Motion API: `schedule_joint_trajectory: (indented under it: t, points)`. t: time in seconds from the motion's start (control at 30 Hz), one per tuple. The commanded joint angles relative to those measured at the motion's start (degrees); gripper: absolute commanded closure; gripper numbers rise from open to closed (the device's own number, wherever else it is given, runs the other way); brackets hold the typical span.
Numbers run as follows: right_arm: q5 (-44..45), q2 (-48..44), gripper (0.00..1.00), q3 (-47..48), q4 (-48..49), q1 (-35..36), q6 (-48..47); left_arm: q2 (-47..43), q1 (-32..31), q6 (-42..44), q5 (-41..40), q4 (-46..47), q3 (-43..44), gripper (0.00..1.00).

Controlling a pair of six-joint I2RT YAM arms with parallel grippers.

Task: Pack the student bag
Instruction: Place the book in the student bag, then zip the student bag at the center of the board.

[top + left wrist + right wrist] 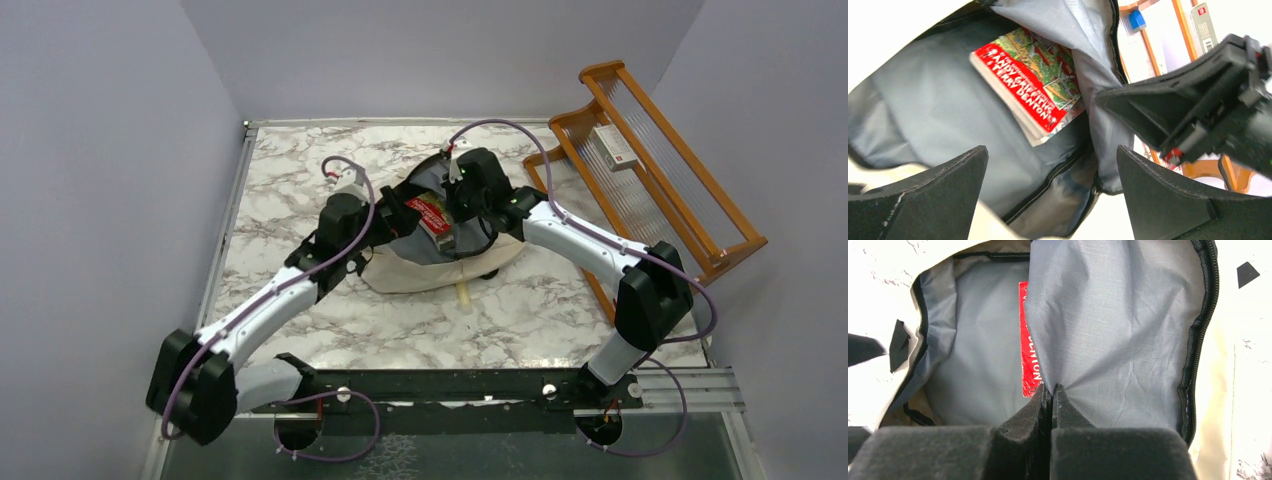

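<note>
The right gripper (1050, 390) is pinched tight on a fold of grey lining of the student bag (1128, 330), which lies unzipped in the middle of the table (290, 190). In the right wrist view that fold hides most of the book (1033, 85), leaving only "NTON" on its red spine. The left gripper (1050, 150) hangs spread wide at the bag's mouth, holding nothing, and from there the spine reads "ANDY GRIFFITHS & TERRY DENTON"; the cover's title cannot be made out.

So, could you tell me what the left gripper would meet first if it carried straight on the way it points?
The left gripper, jaws open, points into the open bag: probably its grey lining first, just below the book, though depth is unclear.
</note>
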Motion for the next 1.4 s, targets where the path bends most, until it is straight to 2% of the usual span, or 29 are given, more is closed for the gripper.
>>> schedule_joint_trajectory:
  t: [0.0,0.17,0.27,0.43,0.57,0.67,0.93,1.07,1.23,1.37]
  points:
    - [-3.9,-0.6,0.94,0.3,-3.6,0.5,-3.5,-10.7,0.6,1.9,-7.6,-10.5,-6.7,0.01]
    - [-10.1,0.7,0.85,1.1,-7.1,0.5,-5.6,-12.6,4.4,3.8,-8.9,-14.9,-10.0,0.01]
    - [-12.8,1.1,0.79,1.7,-8.9,0.5,-5.8,-10.2,8.6,6.3,-6.7,-13.4,-9.9,0.01]
    - [-18.0,-0.1,0.63,1.9,-11.4,0.5,-5.9,-3.6,12.7,12.4,-6.7,-13.3,-5.6,0.02]
    - [-18.3,-3.6,0.55,0.8,-11.5,0.5,-5.3,1.0,13.9,15.2,-4.3,-11.7,-3.6,0.02]
    - [-15.3,-6.6,0.52,-0.7,-10.8,0.5,-4.4,3.4,14.0,15.7,-2.0,-9.5,-2.9,0.04]
    - [-3.5,-11.8,0.49,-3.5,-9.6,0.5,-0.9,10.0,14.3,15.9,-2.0,-7.1,-0.9,0.27]
    - [-0.3,-12.7,0.49,-4.3,-9.5,0.3,0.4,11.9,14.5,16.2,-1.9,-6.4,0.2,0.42]
    - [1.8,-12.0,0.5,-4.0,-10.9,-1.5,2.5,13.6,15.0,16.2,-1.5,-6.2,1.7,0.61]
    - [-0.3,-11.6,0.5,-3.2,-10.9,-4.4,3.5,14.4,15.1,16.4,-0.1,-5.9,2.2,0.7]
